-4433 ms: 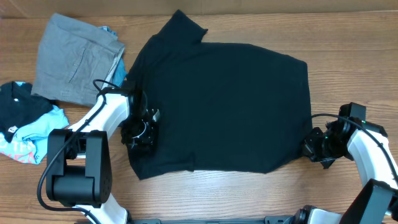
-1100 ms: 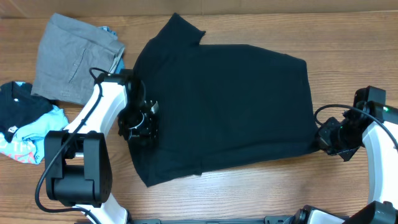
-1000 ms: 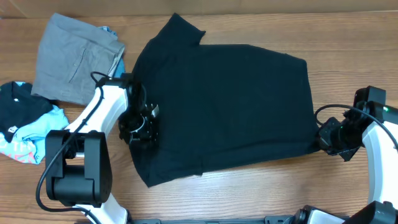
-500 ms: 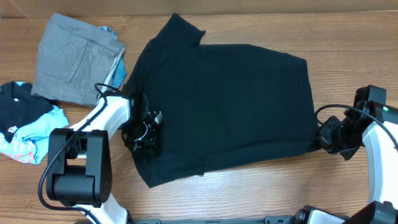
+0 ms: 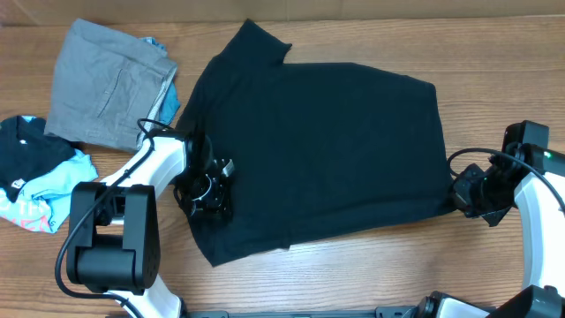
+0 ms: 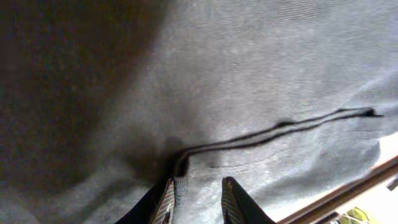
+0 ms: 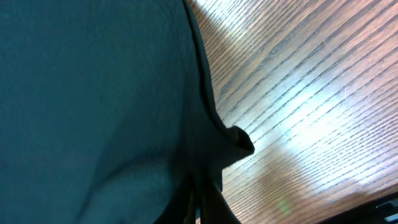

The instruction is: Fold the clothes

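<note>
The clothes, a black T-shirt (image 5: 327, 150), lie spread flat on the wooden table, one sleeve pointing to the far edge. My left gripper (image 5: 210, 190) rests on its left side, near the hem. In the left wrist view the fingertips (image 6: 166, 200) stand a little apart over flat cloth (image 6: 249, 74), with a small crease just ahead of them; the left gripper (image 6: 198, 190) is open. My right gripper (image 5: 461, 200) is shut on the shirt's near right corner. In the right wrist view the pinched cloth (image 7: 93, 93) bunches beside the right gripper (image 7: 200, 202).
Folded grey trousers (image 5: 106, 84) lie at the far left. A black and light-blue garment (image 5: 35, 177) sits at the left edge. Bare wooden table (image 5: 371, 274) runs along the front, and its wood (image 7: 298, 106) shows right of the shirt's edge.
The right gripper earlier drew the shirt's right corner outward and has since held still. Within the last second the left gripper slid slightly toward the front along the shirt's left side.
</note>
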Controlling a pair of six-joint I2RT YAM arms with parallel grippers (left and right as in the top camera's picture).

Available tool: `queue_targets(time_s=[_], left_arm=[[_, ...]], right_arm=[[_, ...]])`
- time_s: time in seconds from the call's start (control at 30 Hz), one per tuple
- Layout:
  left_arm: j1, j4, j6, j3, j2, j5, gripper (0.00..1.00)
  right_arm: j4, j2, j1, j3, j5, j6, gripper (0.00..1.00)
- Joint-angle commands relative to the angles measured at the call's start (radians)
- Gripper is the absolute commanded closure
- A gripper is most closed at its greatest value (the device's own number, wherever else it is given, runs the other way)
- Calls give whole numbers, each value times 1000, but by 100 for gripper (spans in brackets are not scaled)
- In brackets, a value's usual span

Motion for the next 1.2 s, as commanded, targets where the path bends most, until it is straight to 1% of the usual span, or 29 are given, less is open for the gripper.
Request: queue_targets(time_s=[0.0,0.07,0.1,0.13,0.17,0.27,0.33,0.6,0.7,0.9,0.97,1.1,1.17], left_arm=[[-5,15,14,-23,8,-36,74],[-5,35,14,-39,8,-29,78],[-5,37,11,-44,8,-26,83],[-5,35,10,-46,8,-18,92],[-5,30,10,-46,8,-1,96],[-5,11,11,-34,7,43,96],[-1,-13,11,-13,7,47,96],[0,-282,41,187,-6,14,96],[0,-327,41,252,-37,12,96],[0,-330,37,385,-129,6,96],[0,-329,34,428,-150,-34,96],[0,-301,-2,492,-170,-170,96],[0,-273,-6,500,-169,-189,96]], right_arm=[[5,-14,3,13,17,1,96],[5,-14,3,13,17,1,96],[5,-14,3,13,17,1,96],[5,-14,3,13,17,1,96],[5,-14,3,13,17,1,96],[5,-14,3,13,16,5,96],[6,-14,3,13,16,5,96],[1,-14,3,13,17,5,96],[2,-13,3,8,17,5,96],[51,-3,3,-48,-20,5,96],[70,2,3,-52,-47,5,96],[140,5,3,-52,-98,8,96],[167,6,3,-52,-107,31,96]])
